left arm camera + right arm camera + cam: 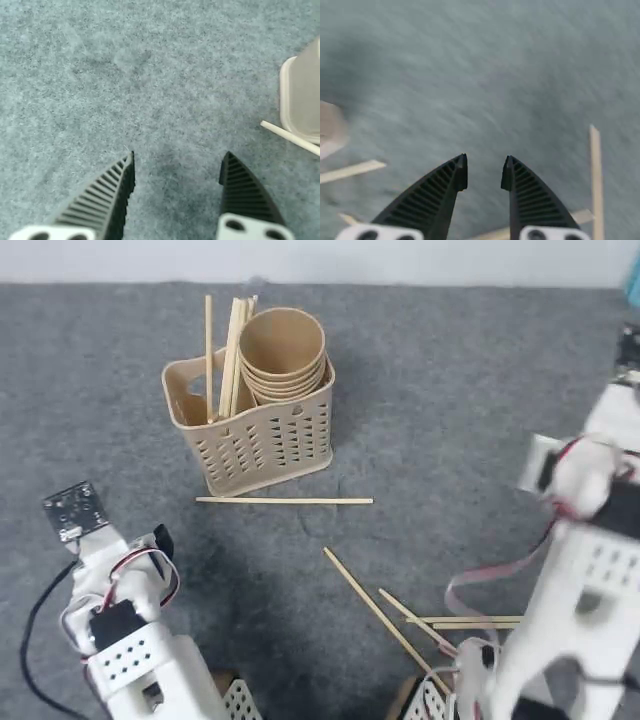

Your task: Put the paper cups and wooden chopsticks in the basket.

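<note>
Left tool [179, 156] hangs low over the counter [450, 390] near the front-left corner, jaws spread wide, nothing between them. Toward the back edge, the basket [260, 445] holds the stacked paper cups [283, 345] and several upright chopsticks [232, 350]. One loose chopstick [285, 501] lies just in front of it, and more scattered sticks [385, 612] lie by the front edge. Right tool [485, 159] sweeps high over the right side, jaws slightly parted, empty.

Stacked brown cups [283, 350] and several chopsticks [232, 355] stand upright in the beige basket [260, 445], well beyond both jaws. One chopstick [285, 501] lies flat beside it; more chopsticks [375, 608] lie scattered near the right jaws.
</note>
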Available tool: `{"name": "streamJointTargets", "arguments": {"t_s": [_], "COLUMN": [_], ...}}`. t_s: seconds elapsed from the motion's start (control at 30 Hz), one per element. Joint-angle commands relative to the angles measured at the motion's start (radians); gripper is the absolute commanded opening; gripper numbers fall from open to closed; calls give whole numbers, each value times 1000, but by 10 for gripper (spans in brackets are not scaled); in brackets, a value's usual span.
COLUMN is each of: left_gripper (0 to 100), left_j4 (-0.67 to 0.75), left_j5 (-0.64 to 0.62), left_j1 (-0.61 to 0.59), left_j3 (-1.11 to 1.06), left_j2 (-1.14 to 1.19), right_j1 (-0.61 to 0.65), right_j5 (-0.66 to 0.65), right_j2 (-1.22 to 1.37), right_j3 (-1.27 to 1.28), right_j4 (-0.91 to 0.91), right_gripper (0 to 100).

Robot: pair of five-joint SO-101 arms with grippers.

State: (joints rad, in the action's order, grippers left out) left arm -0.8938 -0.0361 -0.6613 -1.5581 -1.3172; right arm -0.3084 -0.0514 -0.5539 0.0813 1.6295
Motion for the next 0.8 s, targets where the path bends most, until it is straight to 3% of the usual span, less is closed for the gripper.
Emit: {"name": "streamJointTargets", "arguments": {"t_s": [0.0, 0.13, 0.3, 0.77], "left_gripper": [264, 264, 264, 264], "left_j4": [25, 25, 23, 23], "left_j5": [11, 11, 11, 11], "left_j1": [0, 0, 0, 0], "left_j3": [45, 45, 45, 45], "left_j2": [2, 2, 2, 2], "right_j1": [-180, -292, -384, -527], "right_j5": [-161, -315, -416, -674], "right_j2": [111, 248, 404, 760], "right_j3": [80, 149, 157, 155], "right_j4": [-110, -266, -360, -677], "right_gripper": [119, 119, 119, 119]}}
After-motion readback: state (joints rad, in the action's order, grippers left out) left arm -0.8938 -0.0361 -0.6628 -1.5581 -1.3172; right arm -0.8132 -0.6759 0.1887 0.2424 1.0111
